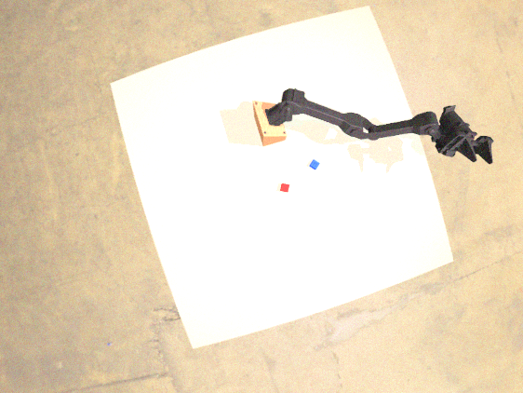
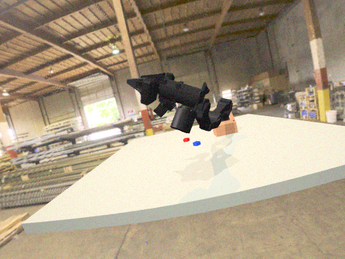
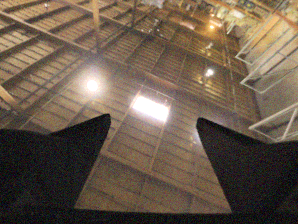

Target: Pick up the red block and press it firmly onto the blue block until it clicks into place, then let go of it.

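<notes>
Released and wide apart, the fingers of our gripper (image 1: 484, 150) (image 2: 137, 87) (image 3: 154, 120) hold nothing as our arm (image 1: 326, 113) (image 2: 184, 92) reaches out high over one side of the white table (image 1: 298, 279) (image 2: 129, 184); the wrist view, between the two fingertips, shows only the roof and its lamps, so the tool seems to point upward, away from the work. Well apart from the tool, below it and back toward the arm's orange base (image 1: 275, 139) (image 2: 226, 129), the red block (image 1: 285, 187) (image 2: 186, 140) lies on the table; the blue block (image 1: 315, 164) (image 2: 196, 143) lies near it, apart from it and closer to the tool in the top view.

We judge the step in hand to be the approach to the red block, with the stacking not begun; to do it well, we should fold the arm back, turn the fingers down and come to rest above the red block before sinking; the fingers should straddle two opposite faces, squared to them, and stay clear of the blue block; we would close evenly at mid-height, since an off-centre grip could twist so small a piece and spoil the later press, which calls for matched edges and a straight downward push.
</notes>
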Robot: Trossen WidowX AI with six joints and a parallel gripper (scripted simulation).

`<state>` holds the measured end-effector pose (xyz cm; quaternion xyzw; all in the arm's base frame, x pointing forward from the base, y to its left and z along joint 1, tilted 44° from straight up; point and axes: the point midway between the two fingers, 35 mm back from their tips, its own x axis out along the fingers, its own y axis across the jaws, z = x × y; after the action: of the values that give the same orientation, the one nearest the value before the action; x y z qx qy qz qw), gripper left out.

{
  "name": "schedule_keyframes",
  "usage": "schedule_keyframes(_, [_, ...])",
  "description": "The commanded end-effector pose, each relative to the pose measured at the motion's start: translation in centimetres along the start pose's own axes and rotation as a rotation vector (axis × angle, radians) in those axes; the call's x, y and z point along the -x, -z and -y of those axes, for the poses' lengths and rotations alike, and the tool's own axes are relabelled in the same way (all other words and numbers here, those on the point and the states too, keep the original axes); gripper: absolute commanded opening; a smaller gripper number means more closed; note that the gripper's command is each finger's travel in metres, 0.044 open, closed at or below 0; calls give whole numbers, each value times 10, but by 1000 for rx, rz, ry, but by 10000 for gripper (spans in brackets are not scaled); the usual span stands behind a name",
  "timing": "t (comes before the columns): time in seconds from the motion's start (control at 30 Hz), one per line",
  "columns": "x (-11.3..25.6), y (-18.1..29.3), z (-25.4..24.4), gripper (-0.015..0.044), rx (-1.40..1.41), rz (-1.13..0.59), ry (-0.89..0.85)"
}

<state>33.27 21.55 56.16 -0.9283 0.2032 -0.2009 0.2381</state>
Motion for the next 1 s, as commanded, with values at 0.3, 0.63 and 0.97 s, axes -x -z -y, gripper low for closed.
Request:
schedule_keyframes(0.3, [21,100,-27,440,-308,-68,87])
schedule_keyframes(0.63, [41,216,-107,440,-840,-118,164])
schedule_keyframes(0.97, [17,283,-242,440,-1374,-81,110])
